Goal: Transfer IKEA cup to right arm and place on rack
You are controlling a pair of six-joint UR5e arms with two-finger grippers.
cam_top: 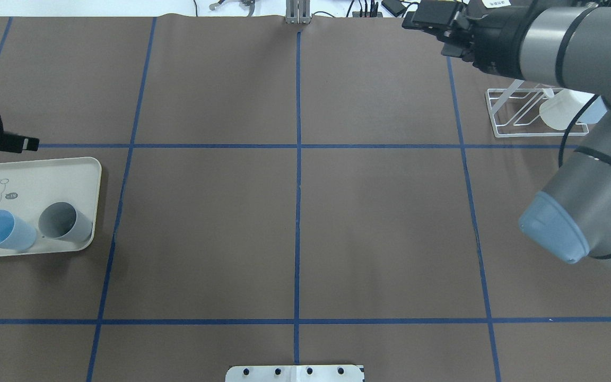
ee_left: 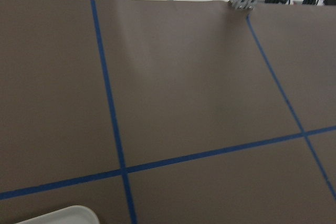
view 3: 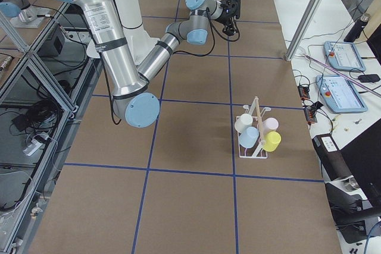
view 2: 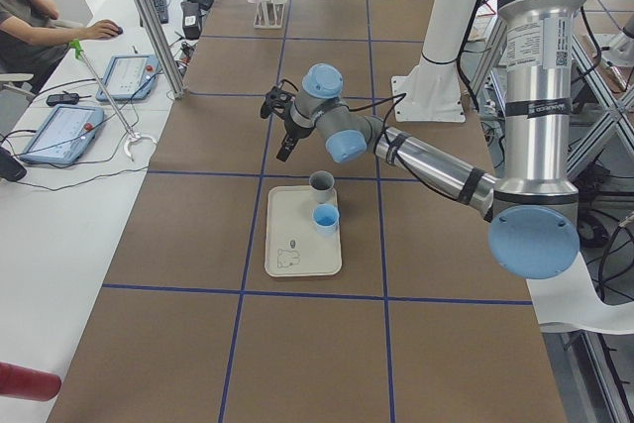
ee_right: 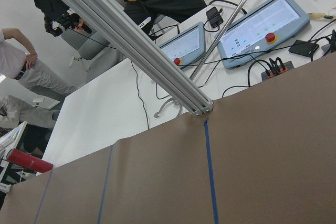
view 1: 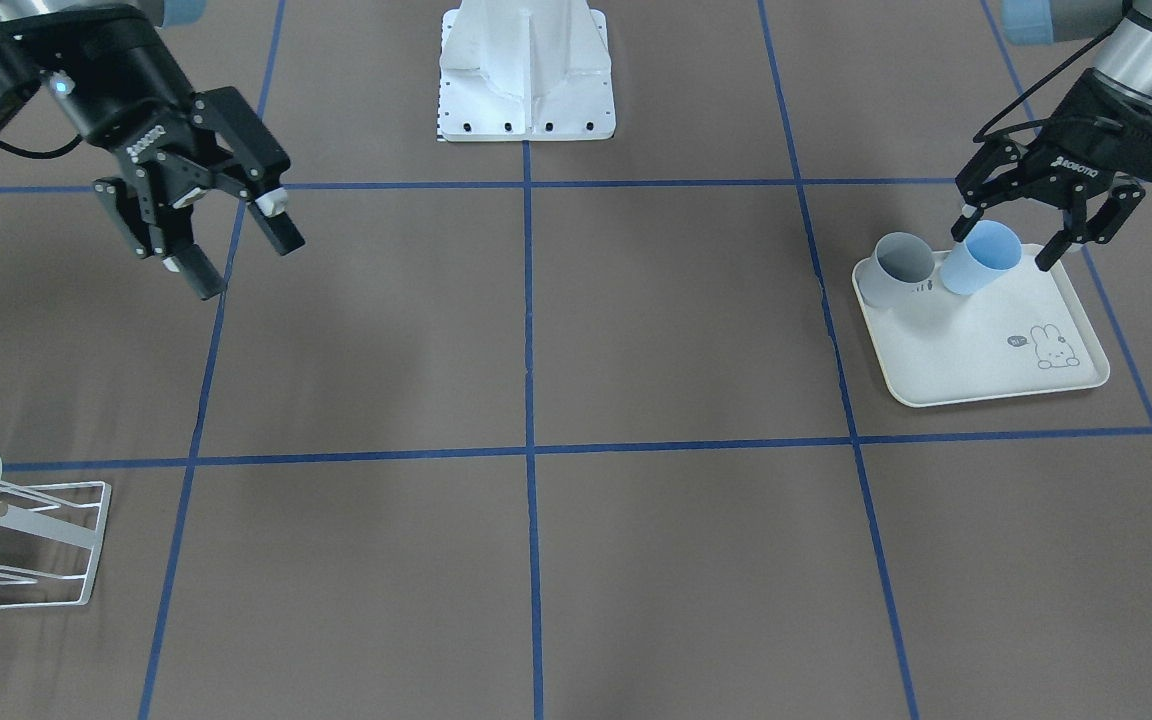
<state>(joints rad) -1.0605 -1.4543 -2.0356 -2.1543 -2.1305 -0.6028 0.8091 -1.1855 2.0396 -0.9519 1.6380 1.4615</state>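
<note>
The rack (view 1: pixel 36 525) stands at eight o'clock, well apart from the tray (view 1: pixel 986 340) at two, where the left gripper (view 1: pixel 1012 240), jaws spread, hovers high above and to one side of the blue cup (view 1: pixel 981 262), pickup seemingly pending a descent and squeeze, while the right gripper (view 1: pixel 241 245), likewise spread, hangs at ten.
</note>
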